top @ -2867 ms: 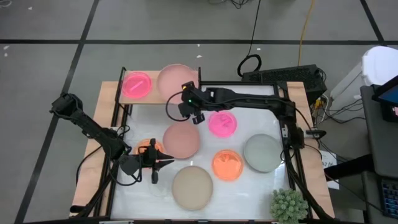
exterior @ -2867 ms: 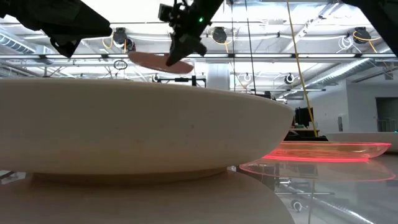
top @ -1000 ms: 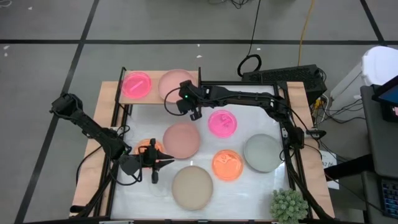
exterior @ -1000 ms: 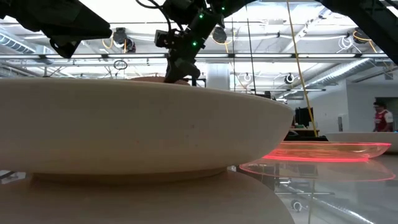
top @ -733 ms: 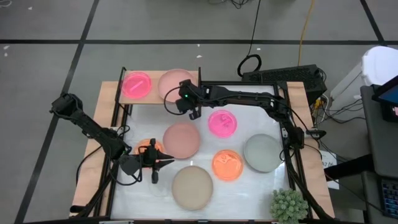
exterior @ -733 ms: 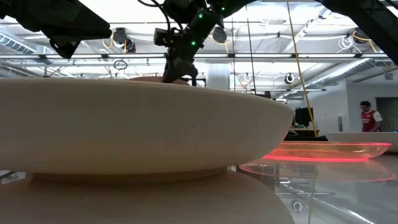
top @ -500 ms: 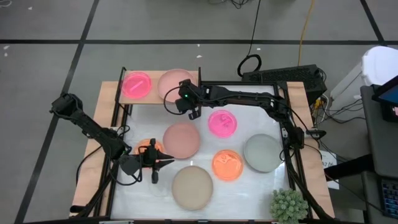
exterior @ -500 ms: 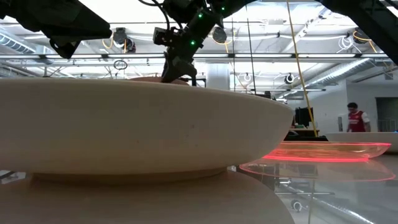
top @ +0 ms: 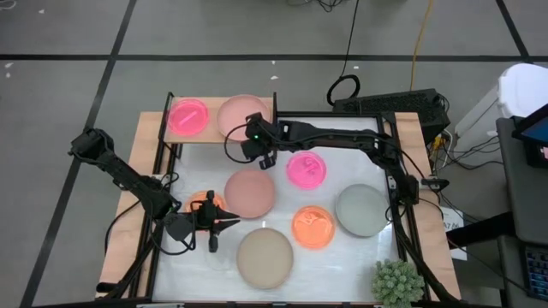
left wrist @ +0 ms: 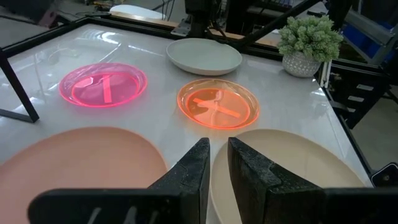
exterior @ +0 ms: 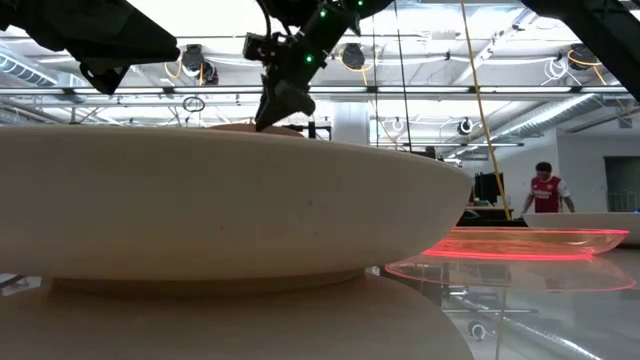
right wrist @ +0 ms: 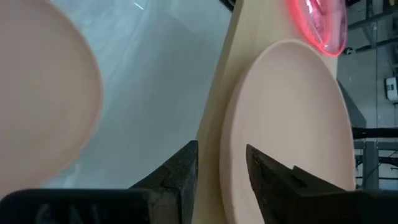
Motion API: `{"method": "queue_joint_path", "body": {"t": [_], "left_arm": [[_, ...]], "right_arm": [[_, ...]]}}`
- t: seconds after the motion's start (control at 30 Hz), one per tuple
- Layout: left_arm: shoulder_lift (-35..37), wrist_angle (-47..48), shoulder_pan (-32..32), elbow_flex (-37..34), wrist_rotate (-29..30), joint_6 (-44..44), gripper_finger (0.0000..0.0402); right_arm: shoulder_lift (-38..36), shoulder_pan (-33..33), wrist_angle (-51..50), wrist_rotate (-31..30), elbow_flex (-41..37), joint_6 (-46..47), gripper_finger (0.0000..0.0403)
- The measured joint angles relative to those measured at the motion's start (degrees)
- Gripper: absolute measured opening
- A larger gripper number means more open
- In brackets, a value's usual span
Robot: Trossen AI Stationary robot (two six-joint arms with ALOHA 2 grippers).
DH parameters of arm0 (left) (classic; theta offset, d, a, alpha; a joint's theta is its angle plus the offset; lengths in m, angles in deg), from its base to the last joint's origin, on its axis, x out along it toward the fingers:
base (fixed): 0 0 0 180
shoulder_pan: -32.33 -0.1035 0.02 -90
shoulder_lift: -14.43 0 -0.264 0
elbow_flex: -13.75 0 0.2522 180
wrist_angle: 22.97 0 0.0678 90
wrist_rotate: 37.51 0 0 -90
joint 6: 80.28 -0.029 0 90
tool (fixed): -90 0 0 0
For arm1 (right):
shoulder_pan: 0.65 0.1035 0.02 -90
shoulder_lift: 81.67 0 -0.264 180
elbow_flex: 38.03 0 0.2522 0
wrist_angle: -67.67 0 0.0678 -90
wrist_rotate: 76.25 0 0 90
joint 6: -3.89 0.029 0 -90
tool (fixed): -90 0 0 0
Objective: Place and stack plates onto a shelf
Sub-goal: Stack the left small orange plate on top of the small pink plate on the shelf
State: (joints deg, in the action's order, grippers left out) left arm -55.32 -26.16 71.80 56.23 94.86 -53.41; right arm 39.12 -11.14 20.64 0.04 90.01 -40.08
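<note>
Since 2.9 s ago: dusty-pink large plate [top: 240,114] lowered from mid-air onto the shelf [top: 265,106]; right gripper [top: 257,147] has followed it down and shifted slightly toward the shelf's near edge.

Shelf, far-left corner of the white table [top: 342,257]: holds a neon pink small plate [top: 188,115] on its left half and the dusty-pink large plate on its right half, the two just beside each other.

Right gripper: at the near rim of the dusty-pink plate; the right wrist view shows its fingers [right wrist: 178,167] parted with the plate's edge and the shelf edge running between them; whether they touch the plate cannot be told.

Left gripper [top: 216,224]: well above the table's left side, fingers nearly together, holding nothing; partly covers an orange small plate [top: 204,205].

Table, remaining plates: second dusty-pink large plate [top: 250,192] at centre; neon pink small plate [top: 306,168] to its right; orange small plate [top: 313,227]; grey large plate [top: 362,210]; beige large plate [top: 265,257] at the near edge.

Green plant [top: 396,281]: near-right corner.
</note>
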Motion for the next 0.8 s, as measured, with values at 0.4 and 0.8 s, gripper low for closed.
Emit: {"method": "queue_joint_path", "body": {"t": [0.4,0.8], "left_arm": [[0.0,0.4,0.3,0.0,-0.3,0.9,0.0063],[0.0,0.4,0.4,0.0,-0.4,0.6,0.0063]], "right_arm": [[-10.0,4.8,-8.4,-2.6,0.1,7.7,0.0120],[-22.8,10.7,-24.0,3.5,-1.9,27.1,0.0119]]}}
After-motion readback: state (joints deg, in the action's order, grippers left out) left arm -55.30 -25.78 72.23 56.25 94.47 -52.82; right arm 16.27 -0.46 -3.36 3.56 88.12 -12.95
